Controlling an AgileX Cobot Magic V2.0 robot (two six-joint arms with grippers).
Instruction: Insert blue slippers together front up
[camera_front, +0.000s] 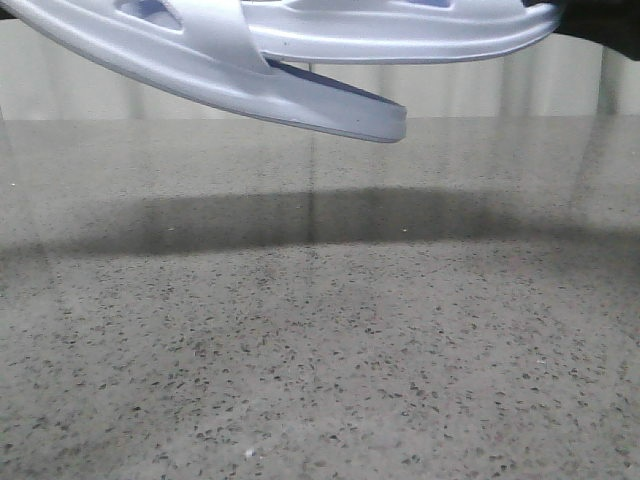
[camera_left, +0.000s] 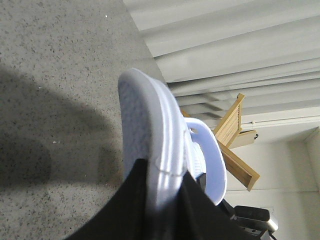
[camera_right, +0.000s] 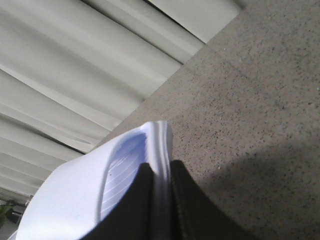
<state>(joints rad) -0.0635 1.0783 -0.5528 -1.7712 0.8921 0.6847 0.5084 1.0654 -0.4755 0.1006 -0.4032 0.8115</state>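
Observation:
Two pale blue-lilac slippers hang high above the table in the front view. One slipper (camera_front: 300, 95) slopes down from the top left, toe low. The other slipper (camera_front: 400, 40) lies nearly level to its right, its near end meeting the first one's wide strap (camera_front: 215, 35). My left gripper (camera_left: 162, 172) is shut on the sole edge of its slipper (camera_left: 150, 125). My right gripper (camera_right: 159, 167) is shut on the sole edge of its slipper (camera_right: 75, 200), whose smooth pale side shows. Dark parts of the grippers show at the top corners of the front view.
The speckled grey table (camera_front: 320, 380) lies below, with the slippers' dark shadow (camera_front: 320, 220) across its back half. A pale ribbed wall runs behind. A wooden frame (camera_left: 235, 140) and a black device (camera_left: 252, 217) show beyond the table in the left wrist view.

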